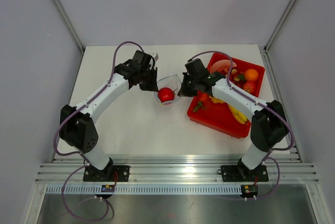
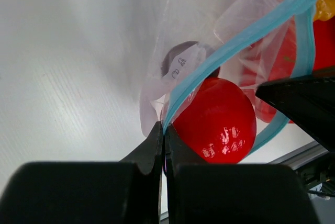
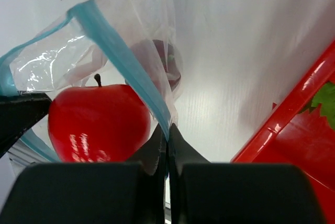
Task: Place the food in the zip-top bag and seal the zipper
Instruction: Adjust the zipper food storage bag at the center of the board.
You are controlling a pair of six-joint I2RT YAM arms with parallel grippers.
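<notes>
While both arms met over the middle of the table [image 1: 131, 124], the items stood as listed.
- zip-top bag [image 1: 170, 84]: clear, crinkled, stretched between the two grippers, just left of the red tray [image 1: 220, 118]; whether it rested on the table or hung above it could not be told.
- zipper [image 2: 246, 33]: light blue, its two sides parted, mouth unsealed.
- left gripper [image 2: 164, 132]: fingers pressed together, pinching one side of the zipper.
- right gripper [image 3: 167, 134]: fingers likewise clamped on the opposite side of the mouth.
- red fruit [image 1: 166, 95]: glossy, short dark stem, lodged in the bag's mouth between the two blue sides.
- purple fruit [image 2: 175, 56]: dark, round, deeper in the bag, seen dimly through the plastic.
- tray contents: banana [image 1: 236, 113], orange fruit [image 1: 252, 74], other pieces too small to identify.
</notes>
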